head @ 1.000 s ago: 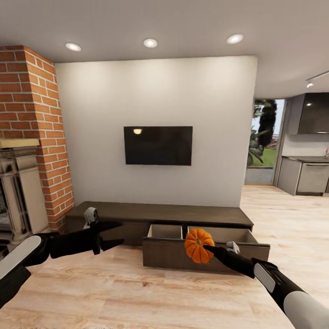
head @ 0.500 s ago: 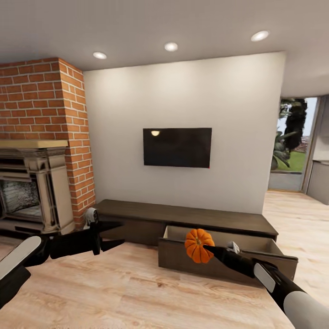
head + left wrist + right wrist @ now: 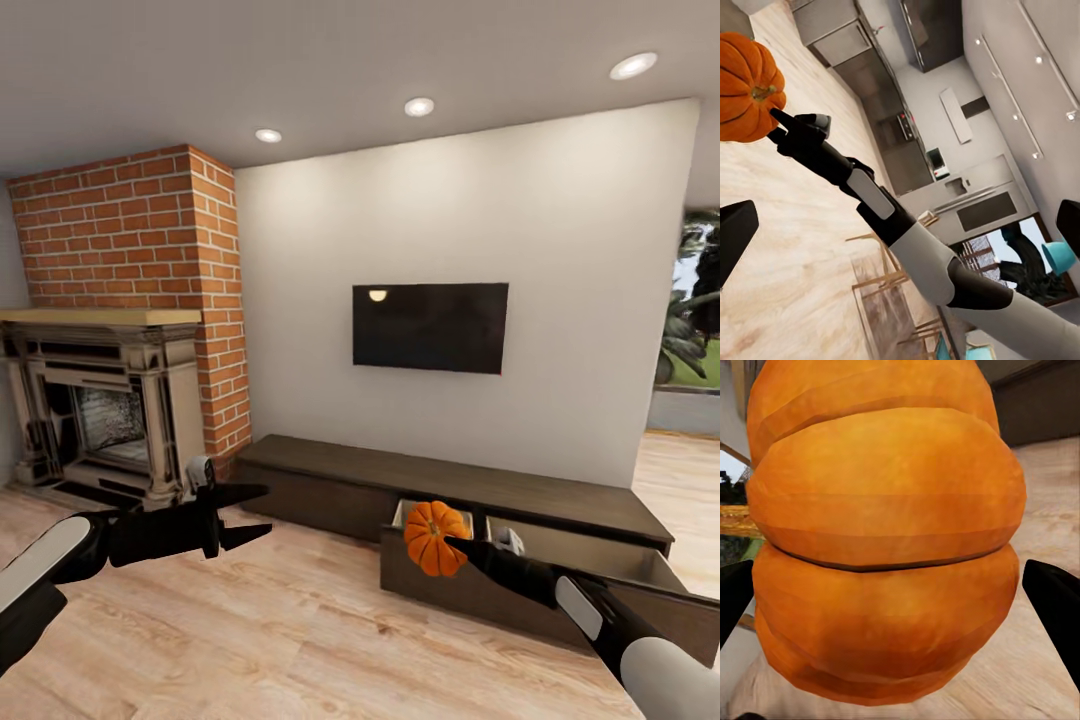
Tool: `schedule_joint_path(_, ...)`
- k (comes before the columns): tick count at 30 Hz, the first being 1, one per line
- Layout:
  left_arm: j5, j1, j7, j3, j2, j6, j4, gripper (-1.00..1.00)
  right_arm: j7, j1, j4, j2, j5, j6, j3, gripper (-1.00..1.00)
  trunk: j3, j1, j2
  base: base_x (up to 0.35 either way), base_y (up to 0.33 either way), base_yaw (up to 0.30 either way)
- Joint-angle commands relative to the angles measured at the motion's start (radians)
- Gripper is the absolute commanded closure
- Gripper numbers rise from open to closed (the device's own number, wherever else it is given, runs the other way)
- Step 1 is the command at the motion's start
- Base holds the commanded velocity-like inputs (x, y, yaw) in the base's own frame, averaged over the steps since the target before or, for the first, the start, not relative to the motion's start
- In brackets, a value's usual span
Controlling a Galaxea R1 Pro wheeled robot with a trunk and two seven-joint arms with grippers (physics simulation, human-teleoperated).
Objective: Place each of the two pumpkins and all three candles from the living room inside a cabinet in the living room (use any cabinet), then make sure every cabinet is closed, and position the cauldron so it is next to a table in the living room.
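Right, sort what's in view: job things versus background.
Job things: pumpkin in the right gripper; cabinet with its open drawer.

Background: television, brick fireplace, ceiling lights, empty left gripper.

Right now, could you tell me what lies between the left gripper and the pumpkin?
Nothing: in the head view, bare wooden floor shows between the left gripper and the pumpkin.

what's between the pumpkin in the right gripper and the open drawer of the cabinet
Nothing visible. The right gripper holds the pumpkin in the air in front of the cabinet, whose drawer is pulled out with its top open. Only bare wooden floor lies before it, and the left gripper is off to the side.
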Motion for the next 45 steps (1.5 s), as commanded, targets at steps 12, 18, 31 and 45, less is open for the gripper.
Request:
schedule_joint_path(12, -0.008, -0.002, -0.010, -0.003, 0.001, 0.000, 0.001, -1.00, -0.036, -0.001, -0.008, -0.001, -0.017, 0.009, 0.002, 1.00, 0.008, 0.000, -0.001, 0.000, 0.000, 0.252)
schedule_joint_path(18, -0.008, -0.002, -0.010, -0.003, 0.001, 0.000, 0.001, -1.00, -0.039, -0.001, -0.009, -0.001, -0.016, 0.010, 0.002, 1.00, 0.009, 0.000, -0.001, 0.000, 0.000, 0.045)
schedule_joint_path(31, -0.008, -0.002, -0.010, -0.003, 0.001, 0.000, 0.001, -1.00, -0.053, -0.002, -0.010, -0.001, -0.015, 0.010, 0.009, 1.00, 0.009, 0.000, -0.001, 0.025, 0.000, 0.234)
schedule_joint_path(45, -0.009, -0.002, -0.012, -0.003, 0.003, 0.000, 0.001, -1.00, -0.061, -0.001, -0.004, -0.001, -0.015, 0.010, 0.009, 1.00, 0.009, 0.000, -0.001, 0.301, 0.000, 0.164)
